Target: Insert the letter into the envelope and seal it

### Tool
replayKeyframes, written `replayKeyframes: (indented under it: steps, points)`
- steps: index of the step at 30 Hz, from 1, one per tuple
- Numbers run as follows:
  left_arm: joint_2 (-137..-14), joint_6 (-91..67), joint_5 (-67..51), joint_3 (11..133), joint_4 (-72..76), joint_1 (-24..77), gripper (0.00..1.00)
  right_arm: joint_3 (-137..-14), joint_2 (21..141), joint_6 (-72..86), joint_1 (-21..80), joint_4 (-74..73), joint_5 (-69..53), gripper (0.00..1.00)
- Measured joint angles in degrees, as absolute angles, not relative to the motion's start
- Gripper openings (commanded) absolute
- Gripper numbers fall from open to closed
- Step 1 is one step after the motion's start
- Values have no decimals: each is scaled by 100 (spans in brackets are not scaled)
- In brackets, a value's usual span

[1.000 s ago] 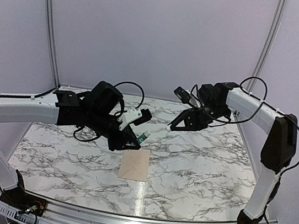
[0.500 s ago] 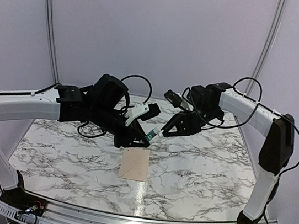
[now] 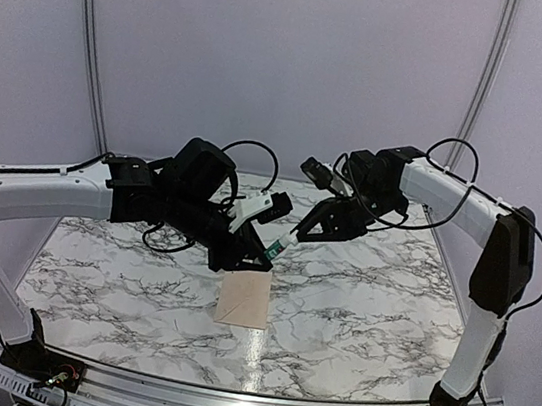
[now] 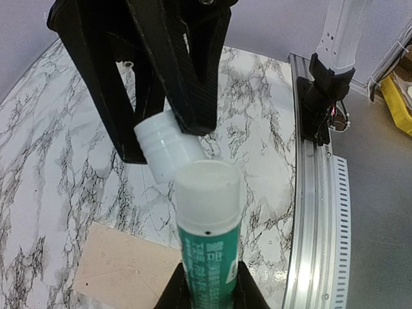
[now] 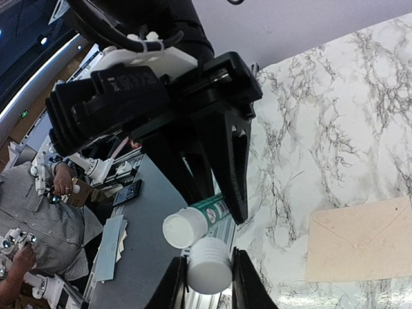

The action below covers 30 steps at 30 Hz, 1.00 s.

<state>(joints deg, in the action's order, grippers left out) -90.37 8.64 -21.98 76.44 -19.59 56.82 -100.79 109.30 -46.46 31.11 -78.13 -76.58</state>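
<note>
The cream envelope (image 3: 245, 297) lies flat on the marble table (image 3: 369, 298), its triangular flap folded down (image 5: 360, 241). The letter does not show. Above the envelope's far edge my left gripper (image 3: 266, 253) is shut on a green glue stick (image 4: 209, 238) with a white tip, pointing toward the right arm. My right gripper (image 3: 299, 235) is shut on the stick's white cap (image 5: 209, 265). The cap (image 4: 166, 145) sits just beside the stick's tip (image 5: 187, 225), slightly off its axis. The envelope (image 4: 122, 270) lies below both.
A metal rail (image 3: 243, 401) runs along the table's near edge, with the right arm's base (image 4: 322, 96) bolted to it. Curved white walls close the back and sides. Both arms meet over the table's middle.
My right gripper has swung left with the cap, up to the glue stick's tip. The left gripper has shifted slightly right with the stick. The envelope has not moved.
</note>
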Motion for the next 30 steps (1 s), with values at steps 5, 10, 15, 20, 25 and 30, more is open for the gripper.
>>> replayKeyframes:
  steps: [5, 10, 15, 20, 25, 30]
  points:
    - [-9037, 864, -2182, 7644, -1959, 5693, 5, -10082, 10927, -4628, 3094, -7813, -7693, 16]
    - [-9037, 864, -2180, 7642, -1959, 5708, 5, -10114, 10927, -4611, 3068, -7813, -7730, 16]
    - [-9037, 867, -2171, 7642, -1959, 5725, 5, -10134, 10927, -4609, 3024, -7811, -7819, 16]
    - [-9037, 926, -2137, 7642, -1959, 5749, 5, -10134, 10927, -4609, 3022, -7811, -7861, 16]
    - [-9041, 950, -2095, 7644, -1959, 5749, 5, -10079, 10925, -4591, 3085, -7800, -7859, 16]
    - [-9063, 967, -2095, 7644, -2016, 5749, 5, -10018, 10925, -4552, 3183, -7778, -7861, 17]
